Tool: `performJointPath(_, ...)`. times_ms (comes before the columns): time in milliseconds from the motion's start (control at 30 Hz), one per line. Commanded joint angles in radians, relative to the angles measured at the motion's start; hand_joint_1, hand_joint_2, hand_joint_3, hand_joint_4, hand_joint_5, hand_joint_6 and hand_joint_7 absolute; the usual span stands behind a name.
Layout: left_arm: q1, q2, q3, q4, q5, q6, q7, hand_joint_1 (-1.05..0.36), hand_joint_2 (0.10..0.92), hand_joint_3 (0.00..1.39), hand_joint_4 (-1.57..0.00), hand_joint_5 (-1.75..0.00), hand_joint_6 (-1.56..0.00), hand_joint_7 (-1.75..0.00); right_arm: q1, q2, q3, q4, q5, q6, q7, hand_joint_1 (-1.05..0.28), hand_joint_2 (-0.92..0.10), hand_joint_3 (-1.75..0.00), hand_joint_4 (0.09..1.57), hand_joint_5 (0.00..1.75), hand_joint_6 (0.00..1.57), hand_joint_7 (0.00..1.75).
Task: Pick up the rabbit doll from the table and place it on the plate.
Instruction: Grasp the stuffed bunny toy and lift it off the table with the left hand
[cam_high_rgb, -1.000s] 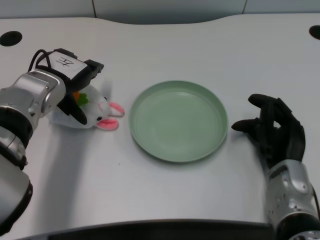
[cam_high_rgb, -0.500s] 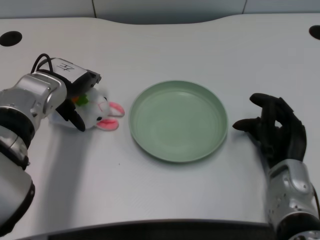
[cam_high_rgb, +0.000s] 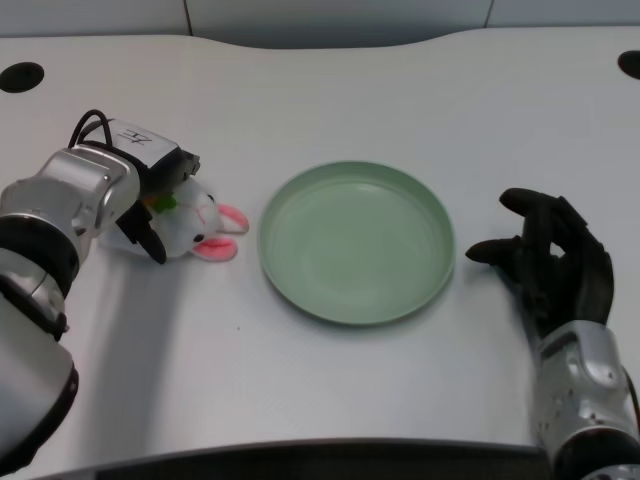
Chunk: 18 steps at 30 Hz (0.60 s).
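At the left of the frame the left hand (cam_high_rgb: 158, 190) is down over the rabbit doll (cam_high_rgb: 196, 224), its black fingers (cam_high_rgb: 150, 240) still spread open over the doll's left side and touching it, though whether they truly grip it cannot be told from this angle. The doll lies on the white table (cam_high_rgb: 330, 90) with its pink ears pointing right, just beside the left rim of the green plate (cam_high_rgb: 300, 290) at mid-frame, not on it.
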Motion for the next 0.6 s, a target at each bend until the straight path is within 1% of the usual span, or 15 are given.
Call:
performJointPath(33, 0.002, -0.002, -0.031, 0.022, 0.029, 0.005, 0.053, -0.55, 0.751, 0.00, -0.40, -0.31, -0.43, -0.08, 0.014, 0.006, 0.000, -0.018, 0.008, 0.010, -0.002, -0.42, -0.92, -0.46, 0.78, 1.35, 0.70, 1.10)
performJointPath(67, 0.008, 0.002, -0.036, 0.026, 0.033, -0.004, 0.082, -0.51, 0.748, 0.00, -0.42, -0.42, -0.51, -0.08, 0.018, 0.006, 0.001, -0.024, 0.008, 0.011, -0.001, -0.42, -0.92, -0.46, 0.78, 1.35, 0.70, 1.10)
performJointPath(133, 0.017, 0.008, -0.047, 0.033, 0.042, -0.018, 0.132, -0.47, 0.736, 0.00, -0.35, -0.82, -0.67, -0.12, 0.024, 0.007, 0.001, -0.031, 0.010, 0.014, 0.003, -0.42, -0.92, -0.47, 0.77, 1.35, 0.69, 1.09)
performJointPath(167, 0.021, 0.011, -0.048, 0.038, 0.042, -0.028, 0.151, -0.44, 0.748, 0.00, -0.32, -1.10, -0.74, -0.23, 0.025, 0.006, 0.001, -0.033, 0.010, 0.015, 0.005, -0.42, -0.92, -0.46, 0.78, 1.36, 0.70, 1.09)
performJointPath(200, 0.025, 0.016, -0.047, 0.040, 0.039, -0.041, 0.168, -0.41, 0.756, 0.00, -0.32, -1.23, -0.70, -0.44, 0.027, 0.006, 0.001, -0.034, 0.010, 0.012, 0.009, -0.43, -0.92, -0.46, 0.78, 1.36, 0.71, 1.09)
performJointPath(267, 0.030, 0.025, -0.049, 0.045, 0.040, -0.064, 0.203, -0.35, 0.780, 0.00, -0.40, -1.17, -0.63, -0.73, 0.029, 0.006, 0.000, -0.033, 0.012, 0.004, 0.018, -0.43, -0.92, -0.46, 0.79, 1.36, 0.72, 1.09)
performJointPath(300, 0.031, 0.027, -0.051, 0.047, 0.042, -0.071, 0.218, -0.33, 0.784, 0.00, -0.44, -1.16, -0.63, -0.79, 0.029, 0.006, 0.000, -0.032, 0.012, 0.003, 0.019, -0.44, -0.92, -0.45, 0.79, 1.35, 0.72, 1.08)
performJointPath(333, 0.034, 0.032, -0.058, 0.049, 0.050, -0.081, 0.253, -0.33, 0.785, 0.00, -0.47, -1.15, -0.62, -0.82, 0.030, 0.006, 0.002, -0.034, 0.008, 0.003, 0.013, -0.44, -0.92, -0.45, 0.79, 1.35, 0.73, 1.08)
performJointPath(367, 0.036, 0.035, -0.064, 0.051, 0.056, -0.088, 0.280, -0.32, 0.782, 0.00, -0.56, -1.16, -0.64, -0.83, 0.030, 0.006, 0.004, -0.036, 0.004, 0.004, 0.008, -0.44, -0.92, -0.45, 0.79, 1.35, 0.73, 1.08)
performJointPath(433, 0.042, 0.041, -0.076, 0.055, 0.070, -0.098, 0.340, -0.32, 0.782, 0.00, -0.62, -1.18, -0.66, -0.84, 0.029, 0.006, 0.004, -0.037, 0.002, 0.008, 0.000, -0.44, -0.92, -0.45, 0.79, 1.35, 0.73, 1.07)
performJointPath(467, 0.046, 0.043, -0.083, 0.057, 0.078, -0.099, 0.376, -0.31, 0.777, 0.00, -0.66, -1.50, -0.70, -0.97, 0.029, 0.007, 0.003, -0.036, 0.004, 0.009, -0.001, -0.42, -0.92, -0.45, 0.80, 1.34, 0.73, 1.07)
performJointPath(500, 0.048, 0.045, -0.089, 0.059, 0.086, -0.103, 0.401, -0.31, 0.779, 0.00, -0.70, -1.62, -0.71, -1.01, 0.029, 0.008, 0.003, -0.037, 0.005, 0.012, -0.005, -0.42, -0.92, -0.45, 0.81, 1.34, 0.73, 1.07)
performJointPath(533, 0.048, 0.048, -0.095, 0.061, 0.093, -0.112, 0.423, -0.32, 0.785, 0.00, -0.79, -1.68, -0.74, -0.98, 0.029, 0.008, 0.003, -0.038, 0.006, 0.011, -0.004, -0.42, -0.92, -0.45, 0.81, 1.34, 0.74, 1.07)
performJointPath(567, 0.047, 0.050, -0.100, 0.062, 0.098, -0.120, 0.437, -0.35, 0.765, 0.00, -0.89, -1.72, -0.86, -0.76, 0.030, 0.008, 0.003, -0.039, 0.006, 0.011, -0.003, -0.42, -0.92, -0.44, 0.82, 1.33, 0.74, 1.06)
performJointPath(600, 0.046, 0.052, -0.103, 0.064, 0.102, -0.126, 0.446, -0.36, 0.756, 0.00, -0.92, -1.73, -0.93, -0.63, 0.030, 0.008, 0.004, -0.040, 0.006, 0.010, -0.002, -0.42, -0.92, -0.44, 0.82, 1.33, 0.74, 1.06)
